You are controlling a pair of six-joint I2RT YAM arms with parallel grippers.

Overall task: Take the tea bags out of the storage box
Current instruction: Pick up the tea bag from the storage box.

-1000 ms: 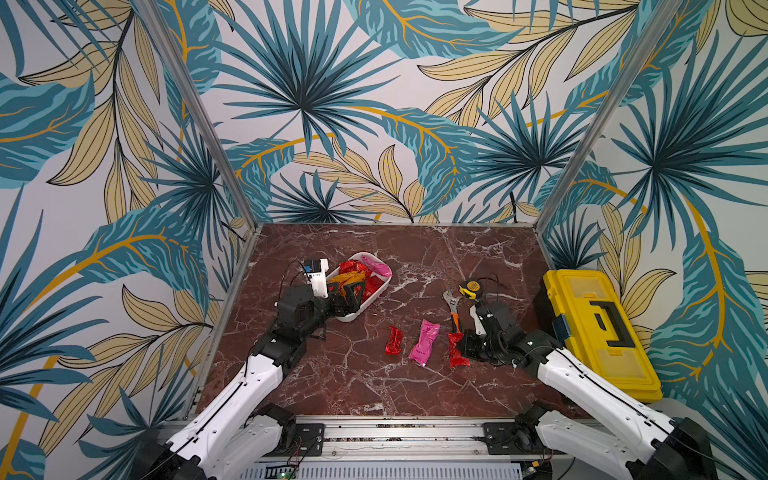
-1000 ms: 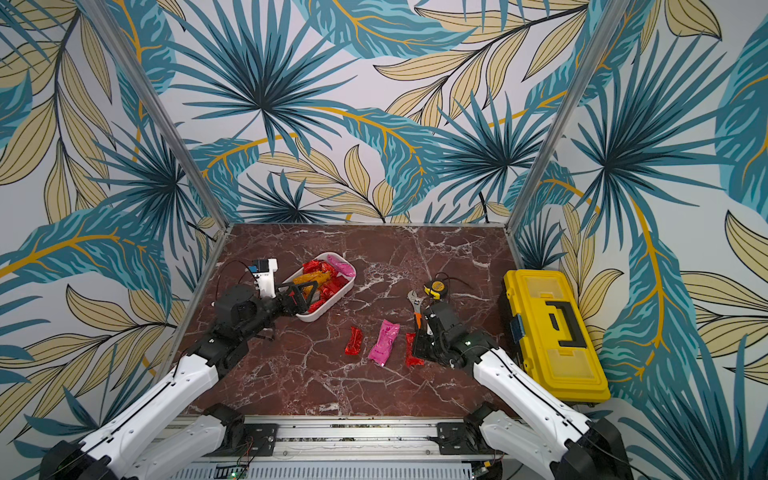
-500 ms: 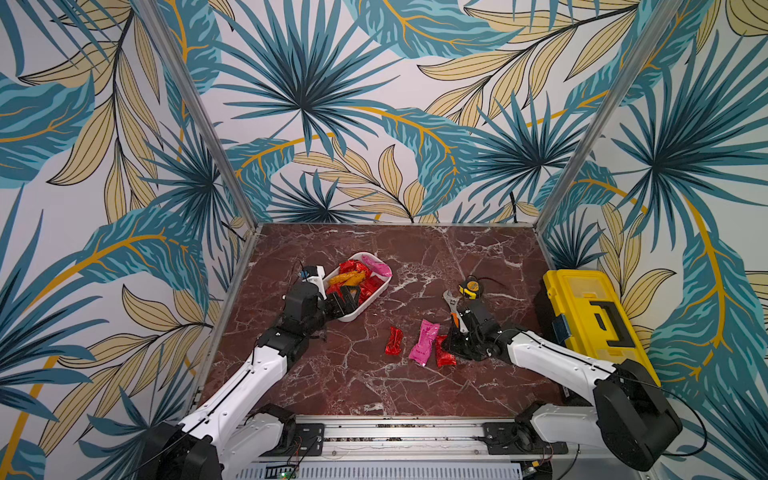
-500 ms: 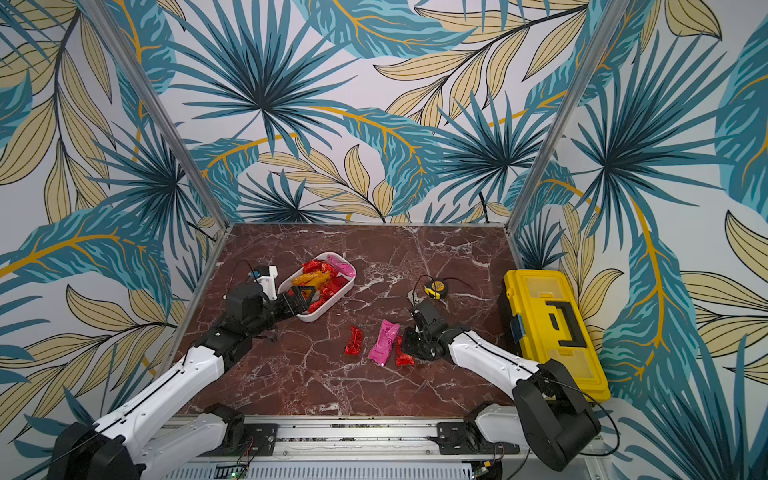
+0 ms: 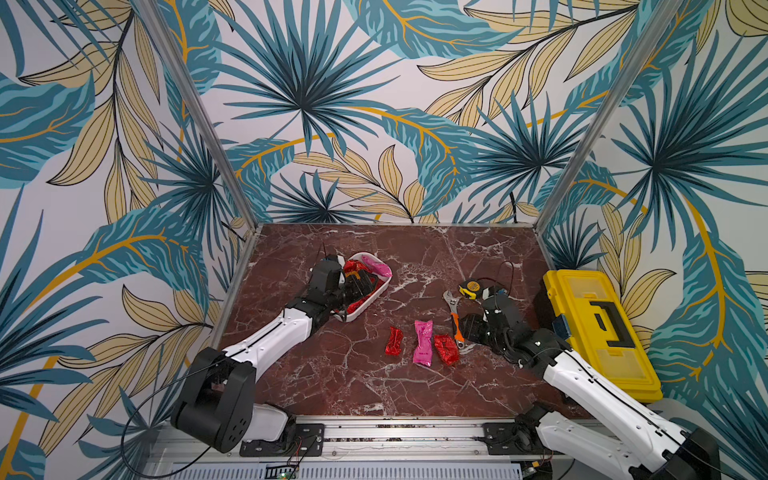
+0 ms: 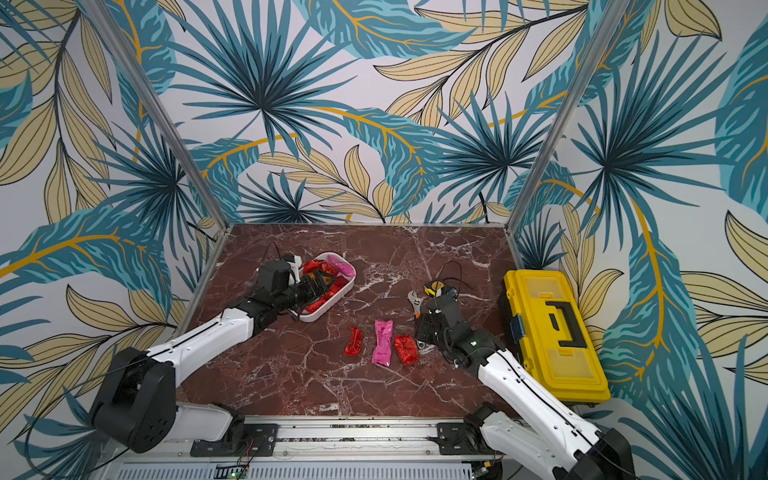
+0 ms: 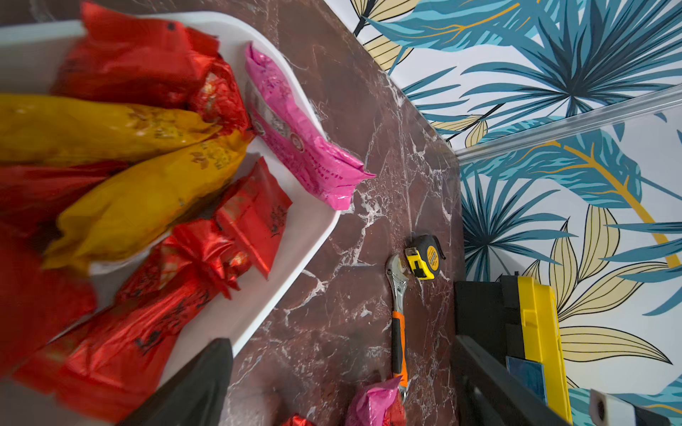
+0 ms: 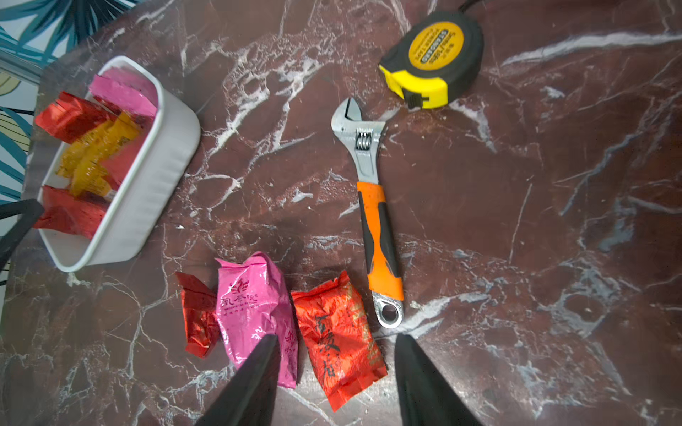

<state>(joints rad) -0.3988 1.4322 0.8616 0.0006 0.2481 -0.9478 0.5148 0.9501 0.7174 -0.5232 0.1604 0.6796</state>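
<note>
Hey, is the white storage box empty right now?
No, the right wrist view shows the storage box holding red, orange-yellow and pink tea bags.

A lab test booth: leaf-print panels (image 5: 374, 104), aluminium posts (image 5: 197, 108), marble tabletop (image 5: 374, 386), rail-mounted arms (image 5: 270, 345).

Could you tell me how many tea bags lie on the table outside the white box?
3, in a row: small red tea bag, pink tea bag in the middle, larger red tea bag beside the wrench.
</note>
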